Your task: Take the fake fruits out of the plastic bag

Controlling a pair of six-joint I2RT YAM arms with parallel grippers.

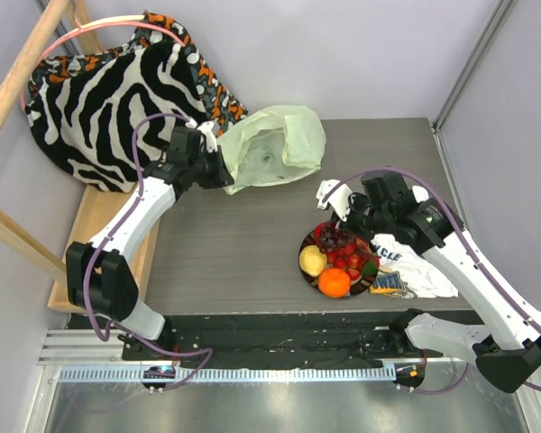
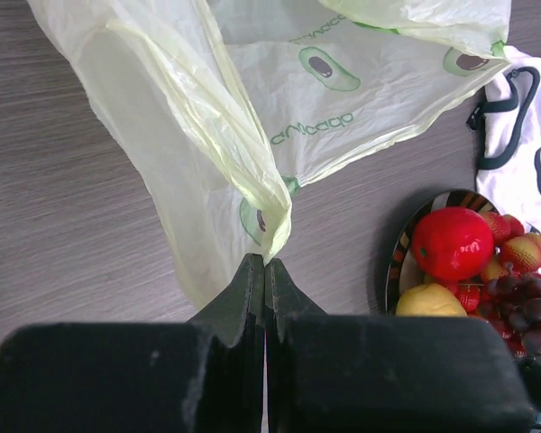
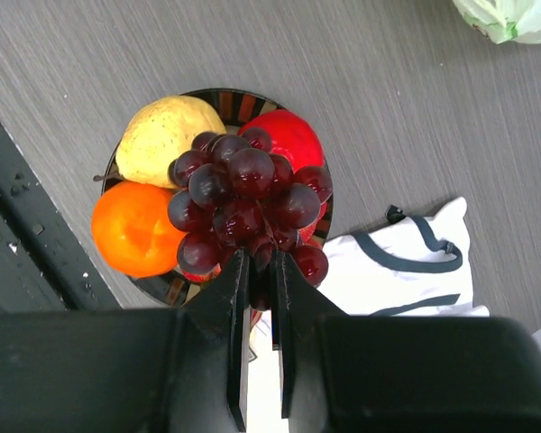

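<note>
Left end effector [image 2: 264, 263]: closed tight, pinching a fold of the plastic bag [image 1: 275, 149]; the bag lies at the far side of the surface [image 1: 234, 244], well apart from the plate
Right end effector [image 3: 257, 263]: clamped on the grape bunch [image 3: 243, 198], held over the plate [image 3: 218, 92]; whether it rests on the other fruit, I cannot tell
On the plate: apple [image 3: 293, 135]; lemon-like fruit [image 3: 162, 126]; orange [image 3: 131, 225]; strawberries [image 1: 350, 260]
Progress: nearly finished, by my judgement; the bag looks slack and empty, though folds hide part of it; left to do: set the grapes down and let go

From the right wrist, the grape bunch [image 3: 243, 203] hides much of the plate [image 3: 225, 94] and red apple [image 3: 293, 135]; only a corner of the plastic bag [image 3: 509, 18] shows. The left wrist view crops the T-shirt [image 2: 521, 126].
</note>
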